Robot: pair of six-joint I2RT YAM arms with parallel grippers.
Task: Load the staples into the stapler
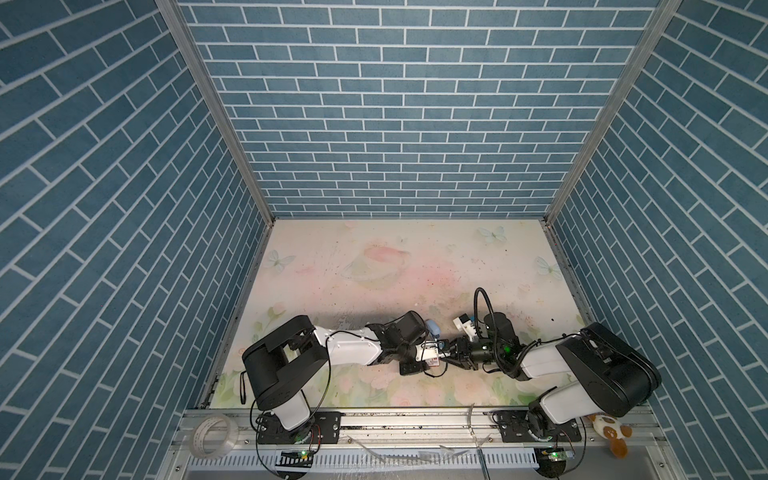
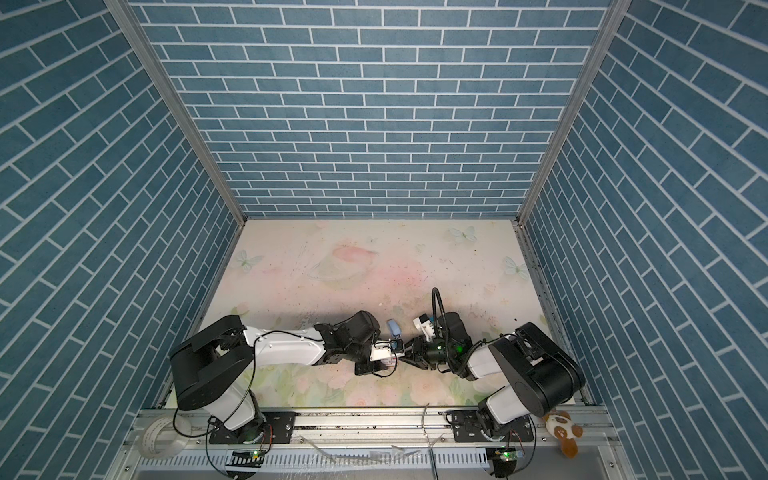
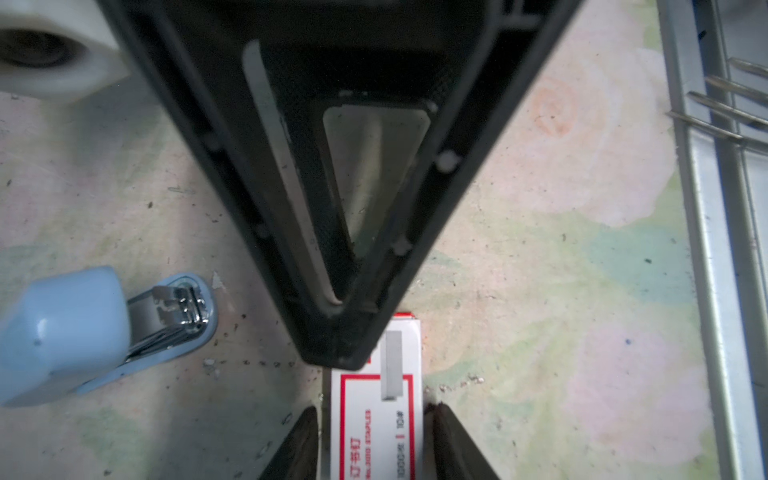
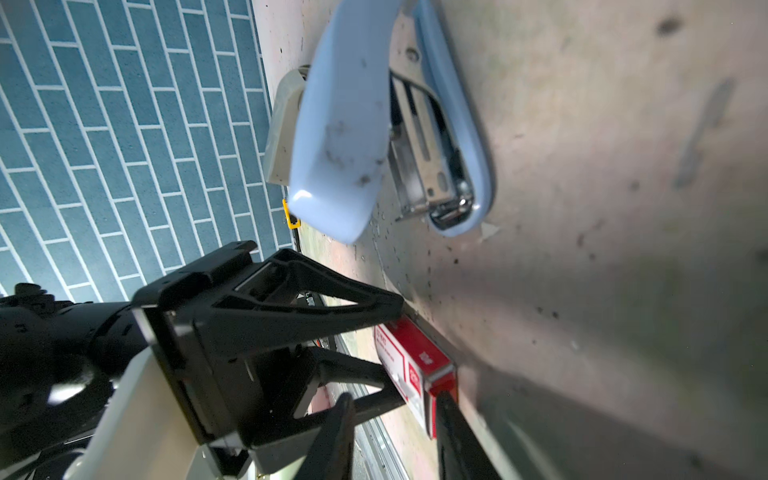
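**A:** Where are the staples?

**B:** None loose that I can be sure of. A grey strip (image 3: 392, 365) shows on top of the box (image 3: 376, 453) (print or metal, I cannot tell). The box lies flat on the table (image 3: 540, 291), central and near. The stapler (image 3: 62, 336) sits just beyond it, lid up, with the magazine (image 3: 174, 311) bared.

**A:** And the jaws?

**B:** The left gripper (image 3: 372, 415) straddles the box's long sides with a sliver of gap each side, holding nothing. The right gripper (image 4: 395, 399) stands partly open at the box's right end, one finger low by the table and one above, gripping nothing.

**A:** How will a strip handle?

**B:** Light, slick and brittle, I'd judge, and it would snap if bent. Pinch it gently across the long sides, mid-length.
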